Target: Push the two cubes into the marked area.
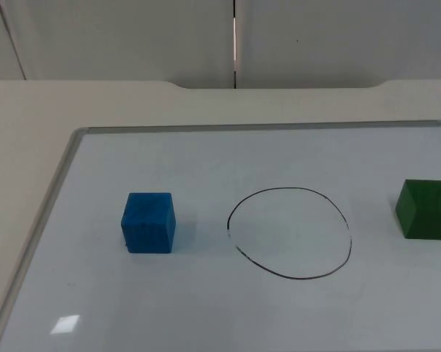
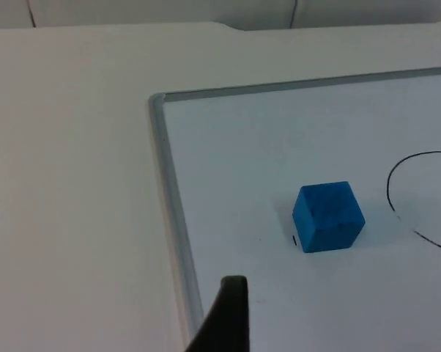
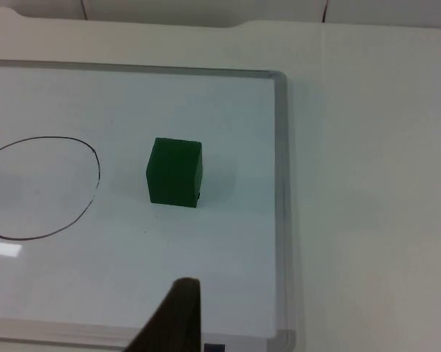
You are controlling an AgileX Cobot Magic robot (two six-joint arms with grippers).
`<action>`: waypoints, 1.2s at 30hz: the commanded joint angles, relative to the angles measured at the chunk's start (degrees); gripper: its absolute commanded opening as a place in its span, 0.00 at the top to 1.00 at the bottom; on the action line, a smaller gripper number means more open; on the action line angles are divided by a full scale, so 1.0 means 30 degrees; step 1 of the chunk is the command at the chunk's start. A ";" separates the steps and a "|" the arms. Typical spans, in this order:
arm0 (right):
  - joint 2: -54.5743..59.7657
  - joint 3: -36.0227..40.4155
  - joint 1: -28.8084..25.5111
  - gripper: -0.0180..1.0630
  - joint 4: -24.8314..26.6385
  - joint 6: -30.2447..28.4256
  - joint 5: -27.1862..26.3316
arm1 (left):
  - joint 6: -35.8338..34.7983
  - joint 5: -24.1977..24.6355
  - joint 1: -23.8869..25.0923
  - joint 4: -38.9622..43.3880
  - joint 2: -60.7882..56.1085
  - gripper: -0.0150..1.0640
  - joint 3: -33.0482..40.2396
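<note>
Item 1, blue cube [image 1: 148, 222]: it sits upright on the whiteboard [image 1: 206, 158], to the left of the drawn ring and apart from its line. In the left wrist view the same cube [image 2: 328, 217] sits between the board's metal frame and the arc of the ring.

Item 2, green cube [image 1: 425, 209]: it sits upright on the board, to the right of the ring and about as near the line as the blue one. In the right wrist view [image 3: 174, 171] it stands between the ring and the board's right frame.

Item 3, marked area [image 1: 289, 232]: a hand-drawn black oval, nothing inside it.

Item 4, left gripper [image 2: 228, 317]: one dark fingertip shows, hanging over the board's frame just outside the blue cube. We cannot tell how its fingers are set.

Item 5, right gripper [image 3: 178, 317]: one fingertip shows, over the board on the near side of the green cube. We cannot tell its finger state either.

Handling note, as we judge it: neither cube is touched yet. We would bring each fingertip down behind its cube's outer face, centred on it, and push straight toward the ring, slowly, so the cube slides without turning and stops inside the line.
</note>
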 commanded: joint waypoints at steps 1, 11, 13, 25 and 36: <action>-0.0067 0.0036 0.0066 0.01 0.0060 0.0069 -0.0095 | 0.0723 -0.0582 0.0079 -0.0963 0.0786 0.24 -0.0089; -0.0067 0.0036 0.0066 0.01 0.0060 0.0069 -0.0095 | 0.5586 -0.0911 0.0079 -0.4630 0.5178 0.68 -0.0089; -0.0067 0.0036 0.0066 0.01 0.0060 0.0069 -0.0095 | 0.6704 -0.1426 0.0079 -0.6074 0.6176 0.75 -0.0089; -0.0067 0.0036 0.0066 0.01 0.0060 0.0069 -0.0095 | 0.9876 -0.2578 0.0079 -1.0244 1.0865 0.78 -0.0089; -0.0067 0.0036 0.0066 0.01 0.0060 0.0069 -0.0095 | 1.2567 -0.3790 0.0079 -1.3702 1.3333 0.99 -0.0089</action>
